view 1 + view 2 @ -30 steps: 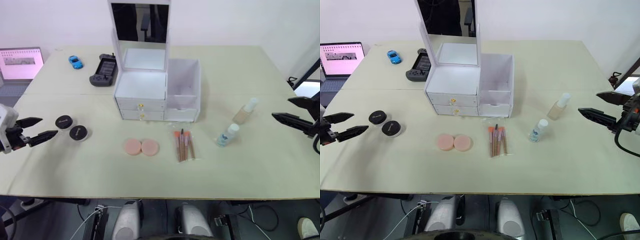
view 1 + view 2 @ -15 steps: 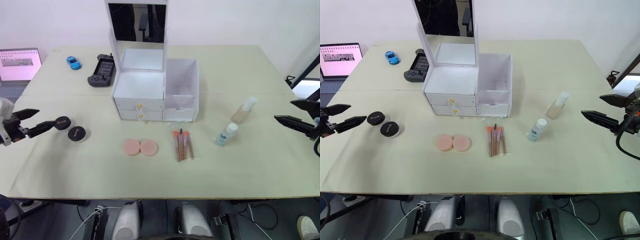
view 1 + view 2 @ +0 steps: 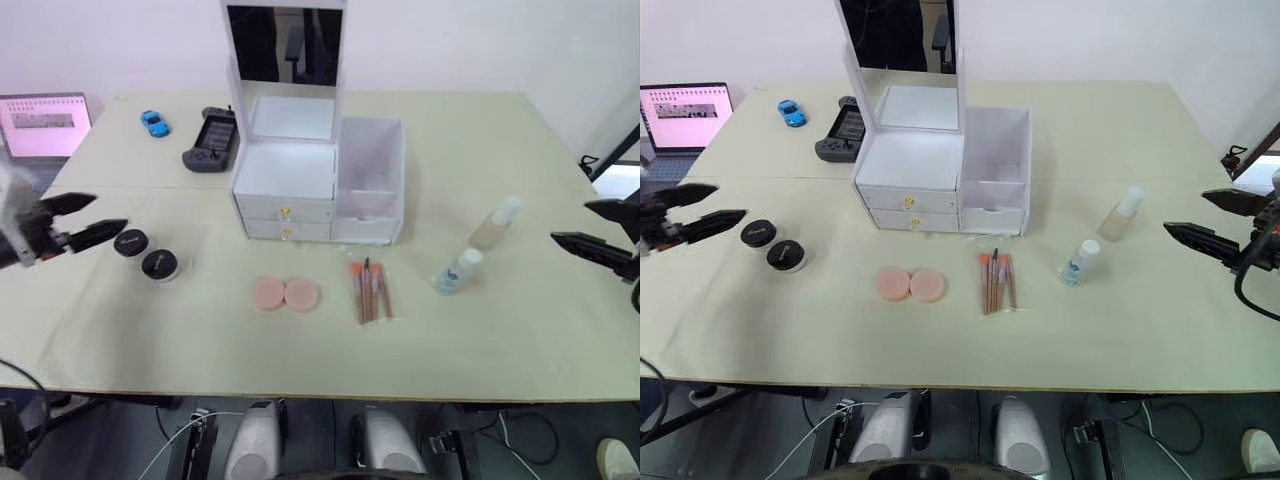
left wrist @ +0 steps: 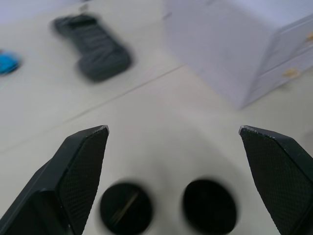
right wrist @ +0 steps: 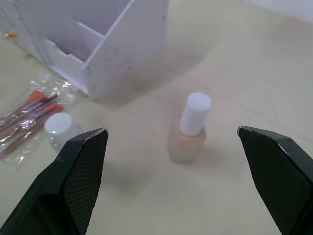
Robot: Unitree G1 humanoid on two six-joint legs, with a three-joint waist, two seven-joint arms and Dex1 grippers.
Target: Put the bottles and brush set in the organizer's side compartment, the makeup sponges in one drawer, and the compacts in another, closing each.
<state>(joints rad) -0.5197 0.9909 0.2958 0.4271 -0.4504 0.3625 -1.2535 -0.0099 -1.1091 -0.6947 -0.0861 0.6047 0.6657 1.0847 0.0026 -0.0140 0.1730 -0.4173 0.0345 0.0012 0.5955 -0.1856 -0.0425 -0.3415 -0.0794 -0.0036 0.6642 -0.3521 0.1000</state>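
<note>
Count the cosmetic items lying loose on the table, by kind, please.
Round black compact cases: 2
Round peach-pink makeup sponges: 2
White-capped bottles: 2
Clear plastic pouch of brushes: 1
Total: 7

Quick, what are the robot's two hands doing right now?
Left gripper: open, holding nothing, near the compacts.
Right gripper: open, holding nothing.
</note>
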